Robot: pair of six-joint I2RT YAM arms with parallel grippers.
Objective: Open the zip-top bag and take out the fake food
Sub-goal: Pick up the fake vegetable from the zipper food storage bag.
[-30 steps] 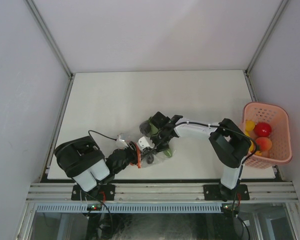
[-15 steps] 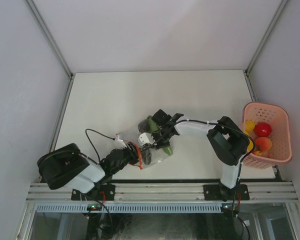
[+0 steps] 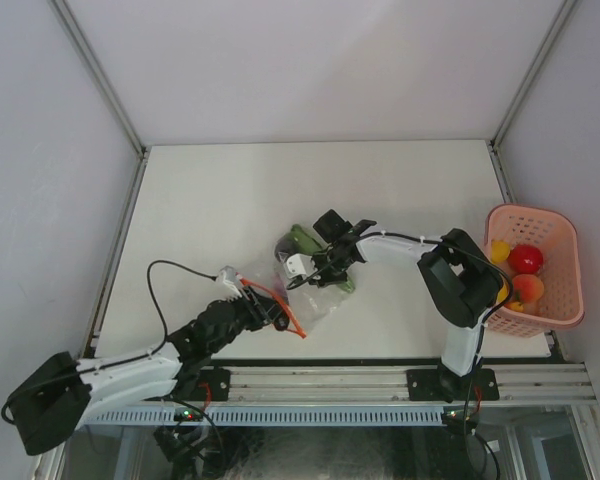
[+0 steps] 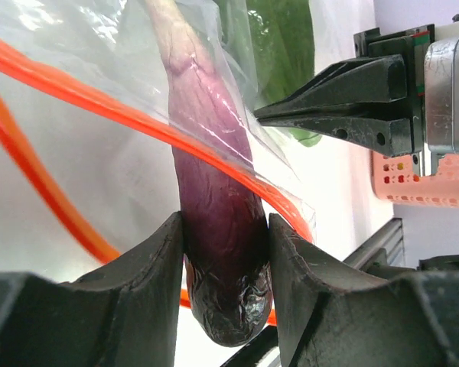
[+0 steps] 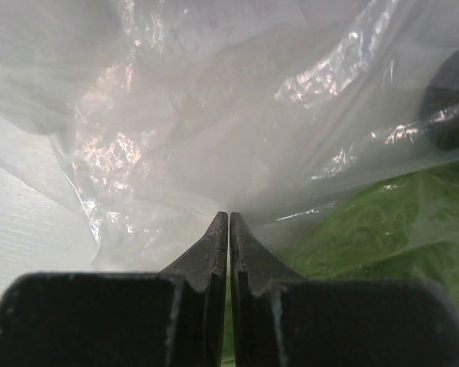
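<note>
1. The left claw (image 4: 225, 229) pinches the blunt end of a dark purple, long, eggplant-shaped toy (image 4: 214, 176). One finger presses on each flank.
2. The clear, crinkly zip-top bag (image 3: 322, 300) lies at the near middle of the white surface (image 3: 210, 210). Its thin red-orange zip strip (image 4: 138, 115) crosses the purple toy just beyond the left claw's fingers, so the held end is outside the mouth and the rest is inside the film.
3. The right claw (image 5: 229, 229) is pressed together on a fold of the bag's film, on the side away from the left claw. A long green toy vegetable (image 5: 367, 229) shows through the plastic beside it.
4. Key relation: the purple toy's long axis runs from the left claw into the bag, roughly toward the right claw. The left arm holds the toy. Judged from this, the next move is a straight draw along that axis, away from the right claw, which anchors the bag.
5. Risk, as a judgement: the zip strip lies across the toy and may drag the bag along.
6. A pink perforated plastic basket (image 3: 530, 209) at the right edge of the surface holds a red round piece (image 3: 525, 258), an orange piece (image 3: 528, 288) and a yellow piece (image 3: 498, 250).
7. Plain white walls (image 3: 320, 70) enclose the surface. A metal rail (image 3: 320, 385) carries both arm bases.
</note>
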